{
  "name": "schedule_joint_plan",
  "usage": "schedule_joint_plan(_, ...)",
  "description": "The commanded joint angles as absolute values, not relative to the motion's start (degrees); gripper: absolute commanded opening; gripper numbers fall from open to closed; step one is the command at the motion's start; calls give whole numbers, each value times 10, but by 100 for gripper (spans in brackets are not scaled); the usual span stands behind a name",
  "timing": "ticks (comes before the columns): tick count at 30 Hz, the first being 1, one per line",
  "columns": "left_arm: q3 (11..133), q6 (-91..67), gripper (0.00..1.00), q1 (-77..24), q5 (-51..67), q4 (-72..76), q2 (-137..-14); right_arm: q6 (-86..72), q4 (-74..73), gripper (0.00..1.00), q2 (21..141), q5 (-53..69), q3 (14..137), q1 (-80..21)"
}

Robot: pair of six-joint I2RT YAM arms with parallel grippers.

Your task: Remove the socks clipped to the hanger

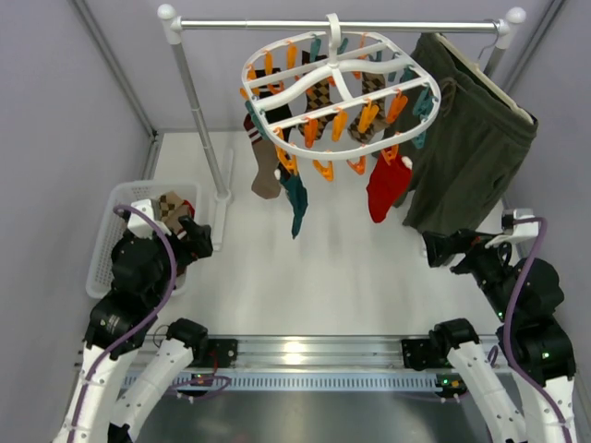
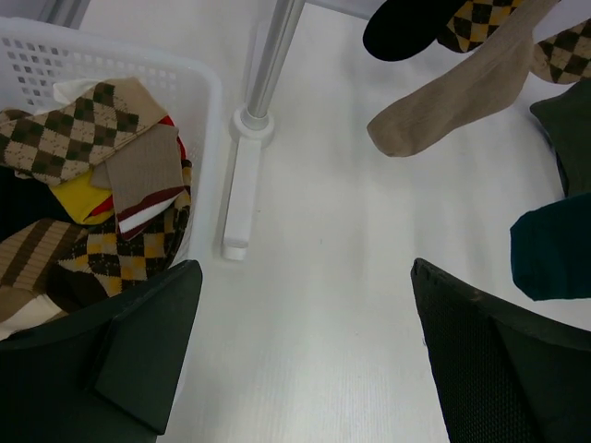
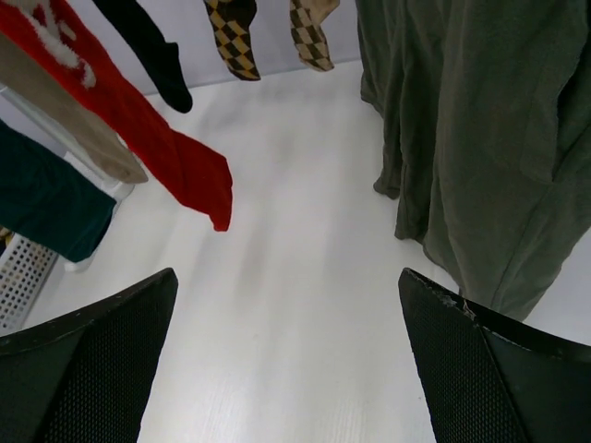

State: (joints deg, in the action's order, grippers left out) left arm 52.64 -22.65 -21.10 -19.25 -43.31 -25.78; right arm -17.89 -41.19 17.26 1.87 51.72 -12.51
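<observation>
Right now your hanger (image 1: 334, 72) hangs by its hook from the rail (image 1: 277, 25), with socks clipped under it: a brown sock (image 1: 266, 175) at its left, a teal sock (image 1: 296, 198) just beside that, a red sock (image 1: 388, 189) toward the right, and argyle socks (image 1: 319, 97) up among the clips. The shorts (image 1: 471, 157) hang just right of the frame. Only the top view gives you this whole layout. It also shows your left gripper (image 1: 194, 242) raised at the right edge of the basket (image 1: 106, 242) and your right gripper (image 1: 443, 249) raised in front of the shorts, both well apart from the hanger. The wrist views show what the top view cannot. On the left, the fingers (image 2: 138, 355) stand wide apart with nothing between them. The basket holds a heap (image 2: 83, 138) of argyle, striped and plain socks, and the rail's post (image 2: 268, 65) stands just outside its wall. On the right, the jaws are likewise spread and empty above the bare table (image 3: 305, 277). A black sock (image 3: 148, 46) also shows there behind the red one.
</observation>
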Motion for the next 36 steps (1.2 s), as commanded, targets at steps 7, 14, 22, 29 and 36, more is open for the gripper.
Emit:
schedule_joint_plan(7,571,-240,99,-211,-147,-403,-266,-207,-247,100,180,129,461,-118)
schedule_joint_plan(14,609,-234,99,-212,19,-374,-275,-209,-92,100,252,283,423,-119)
schedule_joint_plan(22,641,-257,98,-212,216,-307,-338,-216,139,95,340,345,347,-122)
schedule_joint_plan(29,676,-286,99,-211,253,-267,-380,-129,178,35,395,206,345,-217)
schedule_joint_plan(36,715,-269,99,-212,228,-270,-415,-95,229,0,430,21,332,-364)
